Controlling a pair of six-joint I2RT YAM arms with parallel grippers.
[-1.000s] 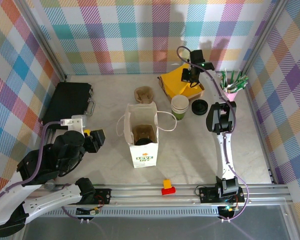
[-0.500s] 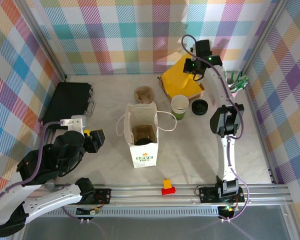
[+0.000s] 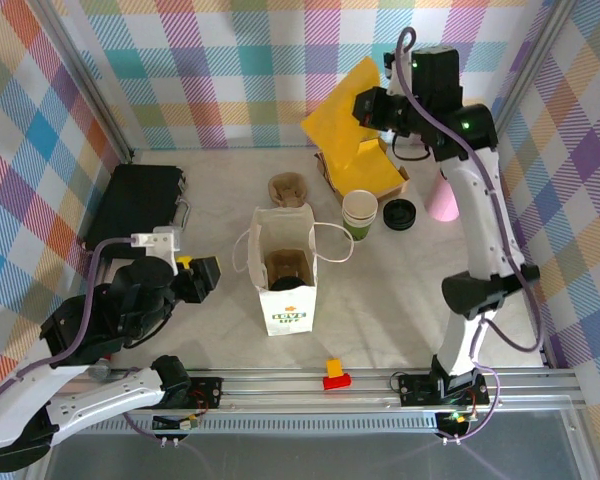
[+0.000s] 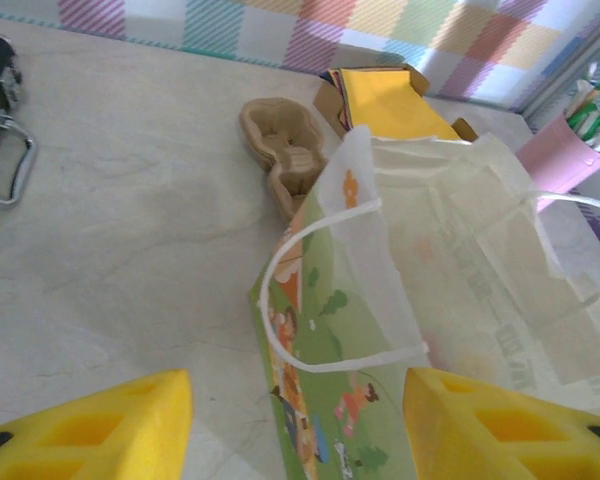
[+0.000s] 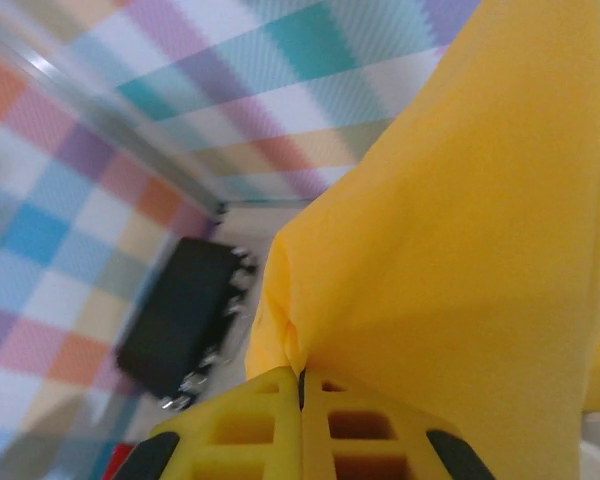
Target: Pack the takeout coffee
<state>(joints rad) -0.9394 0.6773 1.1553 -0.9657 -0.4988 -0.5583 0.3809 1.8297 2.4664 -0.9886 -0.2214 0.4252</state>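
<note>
Takeout coffee (image 3: 360, 213) well apart from right pincer (image 3: 364, 105) with yellow napkin (image 3: 335, 112)

Both arms (image 3: 80, 405) are white tubes with fat black joints. A thin grey-purple cable (image 3: 92, 258) runs along each arm. The left gripper (image 3: 202, 272) has yellow fingers (image 4: 100, 420) with square holes and black patches. The right gripper (image 5: 302, 385) has the same. A tiny green light (image 3: 467, 124) glows on the right arm (image 3: 483, 215).

Pastel plaid walls (image 3: 230, 70) on 3 sides; pale marbled tabletop (image 3: 380, 290); aluminium rail (image 3: 270, 382) nearside.
</note>
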